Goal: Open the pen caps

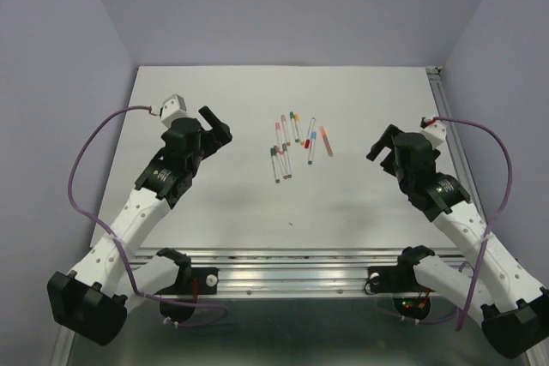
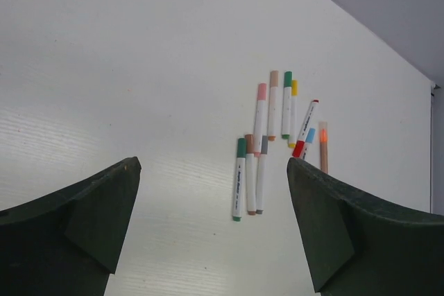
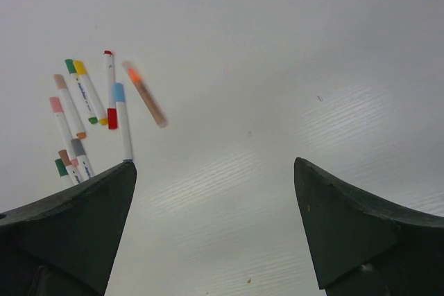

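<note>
Several thin white pens (image 1: 292, 143) lie in a loose cluster at the middle of the white table (image 1: 240, 203), each with a coloured cap on: green (image 2: 241, 148), pink (image 2: 261, 91), red (image 2: 298, 149), blue (image 3: 118, 92), yellow (image 3: 80, 67). One tan pen with an orange band (image 3: 146, 93) lies a little apart on the right. My left gripper (image 1: 219, 129) is open and empty, left of the cluster. My right gripper (image 1: 379, 148) is open and empty, right of the cluster. Both hover above the table, apart from the pens.
Purple cables (image 1: 81, 160) loop beside each arm. A metal rail (image 1: 292, 256) runs along the table's near edge. Grey walls close in the table at the back and sides.
</note>
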